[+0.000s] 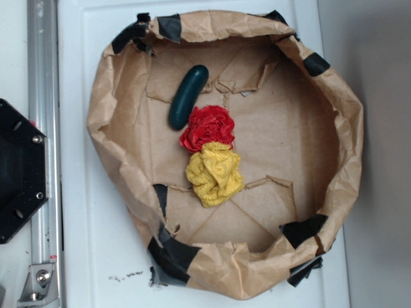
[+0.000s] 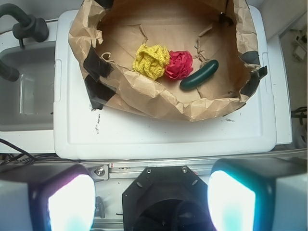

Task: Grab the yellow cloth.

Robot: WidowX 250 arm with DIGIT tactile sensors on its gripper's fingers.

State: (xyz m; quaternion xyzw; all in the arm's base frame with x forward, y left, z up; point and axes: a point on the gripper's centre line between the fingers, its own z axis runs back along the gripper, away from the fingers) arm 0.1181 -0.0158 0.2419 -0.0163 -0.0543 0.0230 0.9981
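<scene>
The yellow cloth (image 1: 214, 174) (image 2: 150, 60) is a crumpled mustard lump lying in the middle of a brown paper basin (image 1: 340, 115) (image 2: 144, 98). A red ruffled cloth (image 1: 208, 128) (image 2: 179, 64) touches it on one side, and a dark green oblong object (image 1: 188, 95) (image 2: 199, 74) lies just beyond the red one. My gripper (image 2: 151, 202) shows only in the wrist view, high above the robot base and well short of the basin. Its two fingers (image 2: 70, 202) stand wide apart with nothing between them. The exterior view does not show the gripper.
The basin has raised crumpled walls patched with black tape (image 1: 173, 253) and sits on a white lid (image 1: 77, 96) (image 2: 168, 134). The black robot base (image 1: 16, 170) (image 2: 168, 197) and a metal rail (image 1: 42, 77) lie beside it. A grey sink (image 2: 24, 91) is at the wrist view's left.
</scene>
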